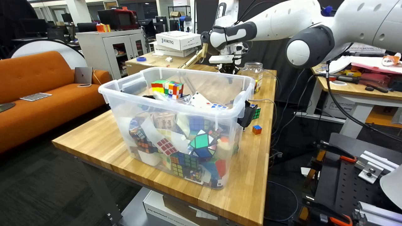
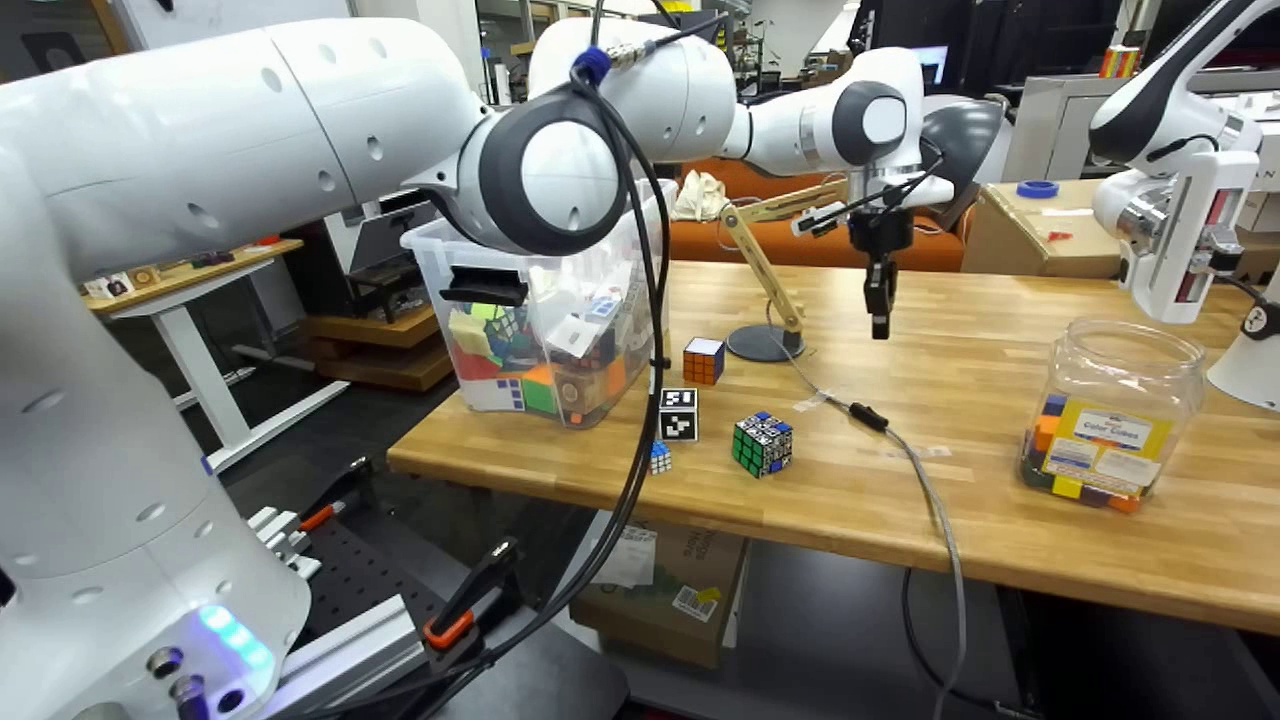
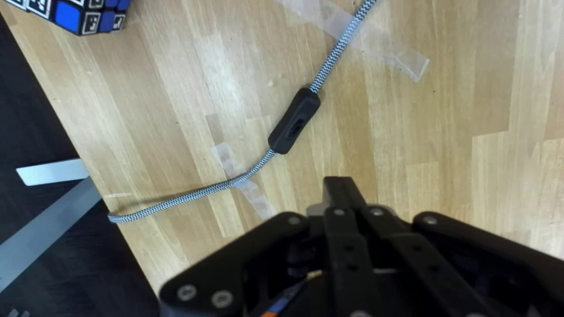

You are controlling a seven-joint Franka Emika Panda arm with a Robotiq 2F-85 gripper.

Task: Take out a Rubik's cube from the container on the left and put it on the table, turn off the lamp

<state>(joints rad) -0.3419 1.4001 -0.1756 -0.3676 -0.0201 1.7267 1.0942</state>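
In an exterior view you have an orange sofa [image 1: 53, 108] at left, dark grey carpet [image 1: 47, 175] at lower left. A grey cabinet [image 1: 108, 40] and a white pillar [image 1: 78, 12] stand at your upper left, a black curtain [image 1: 271, 53] hangs right of top centre, and a wooden bench [image 1: 342, 91] stands at right. In an exterior view, you have a lit screen [image 2: 932, 62] at upper right.

In exterior views, "ROBOTIQ" marks a white rectangular cardboard box [image 1: 178, 40], upper center; "Any questions?" a white cardboard carton [image 1: 160, 208], bottom center; "Color Cubes" a clear plastic jar [image 2: 1112, 428], right side.
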